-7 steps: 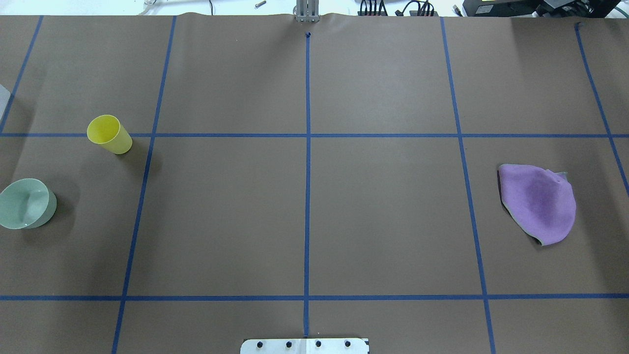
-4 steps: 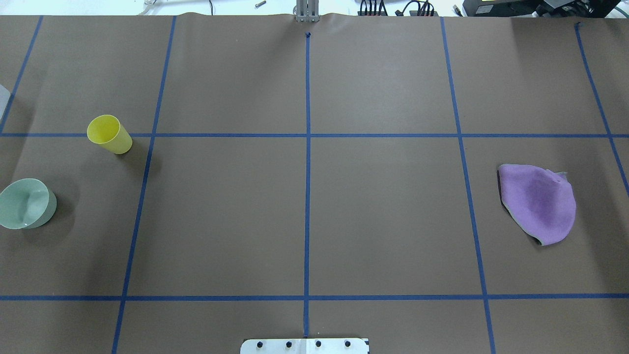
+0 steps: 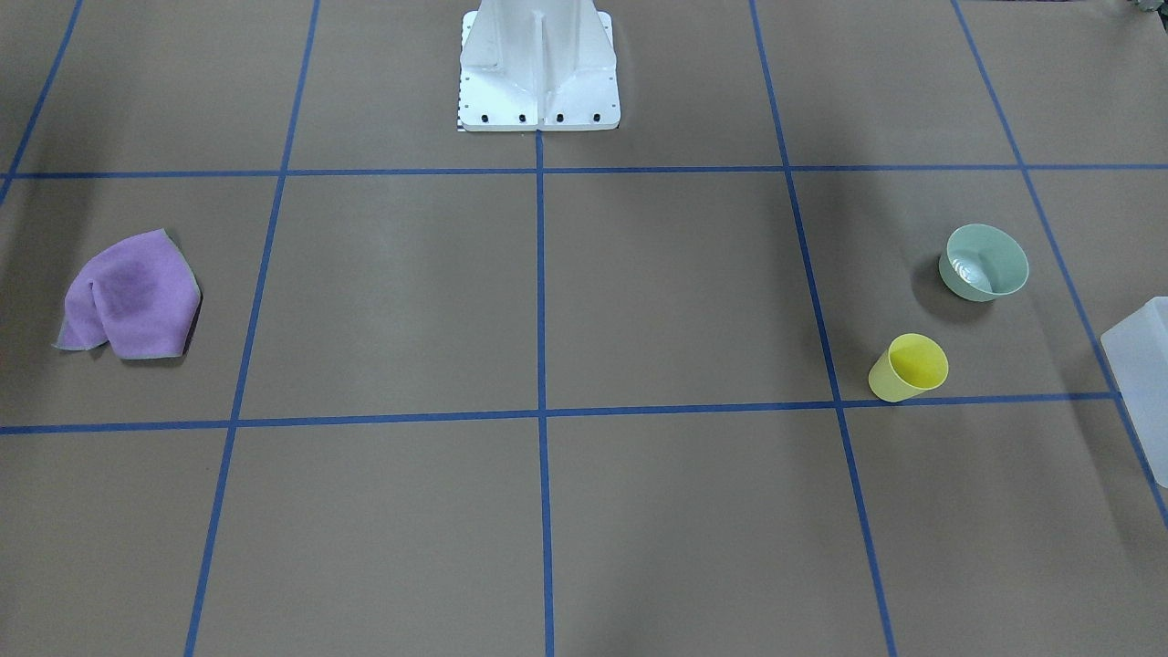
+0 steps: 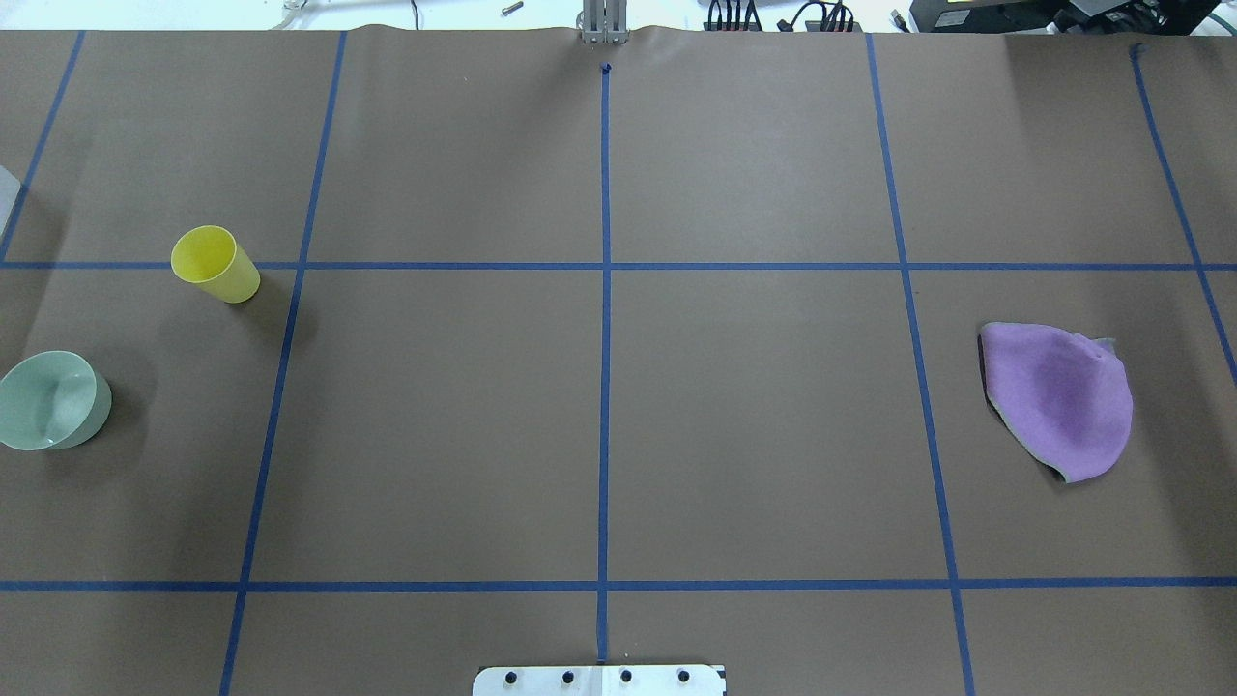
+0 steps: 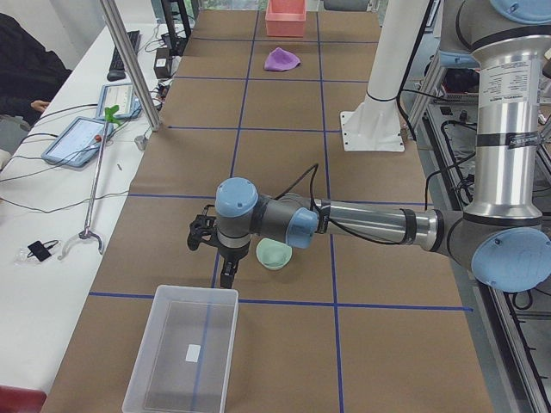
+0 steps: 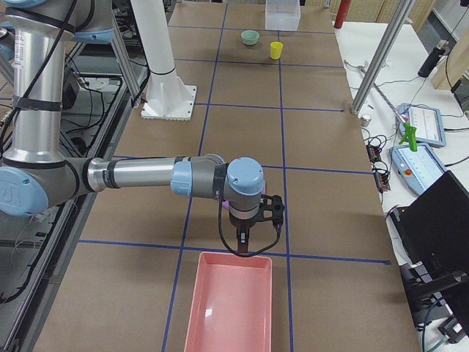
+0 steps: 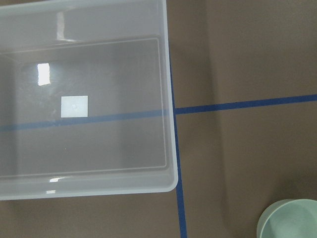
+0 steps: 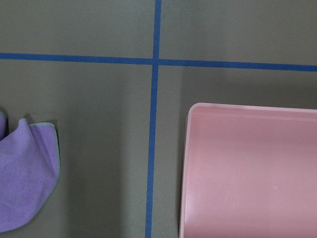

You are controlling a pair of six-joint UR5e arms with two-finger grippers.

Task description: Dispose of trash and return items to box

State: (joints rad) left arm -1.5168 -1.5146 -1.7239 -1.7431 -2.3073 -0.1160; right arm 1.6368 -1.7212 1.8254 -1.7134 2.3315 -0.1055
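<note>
Cup (image 4: 215, 263): yellow, upright. Bowl (image 4: 50, 400): pale green, near it, apart. Both on worktop (image 4: 599, 416) by the empty frosted box (image 5: 183, 348). Likely light, stiff, slick plastic; pinch one rim wall. Left pincer (image 5: 227, 275), right pincer (image 6: 243, 239): gap cannot be told.

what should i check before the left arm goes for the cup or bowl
1. Box open-topped and empty: ok.
2. Yellow cup upright: ok.
3. Bowl upright, empty, apart from the cup: ok.
4. Left hand open: cannot tell, seen only from the side.
5. Right hand open: cannot tell.
6. Purple cloth put away: not ok, it lies outside the pink tray.
</note>
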